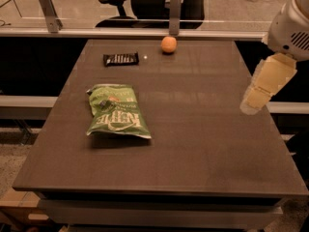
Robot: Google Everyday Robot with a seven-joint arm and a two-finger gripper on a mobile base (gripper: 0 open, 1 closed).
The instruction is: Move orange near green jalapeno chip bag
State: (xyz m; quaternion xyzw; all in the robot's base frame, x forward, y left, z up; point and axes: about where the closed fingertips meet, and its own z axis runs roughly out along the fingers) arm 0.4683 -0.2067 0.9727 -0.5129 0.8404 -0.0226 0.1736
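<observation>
The orange (168, 44) is a small round fruit at the far edge of the dark table (203, 144), near the middle. The green jalapeno chip bag (117, 111) lies flat on the left half of the table, well in front of and to the left of the orange. My gripper (253, 100) hangs from the white arm (289, 28) over the table's right edge, pointing down and to the left. It is far from the orange and from the bag, and nothing shows in it.
A small black candy bar wrapper (120, 58) lies at the far left, beside the orange. A glass partition with metal posts (174, 6) runs along the far edge. An office chair (145, 1) stands behind it.
</observation>
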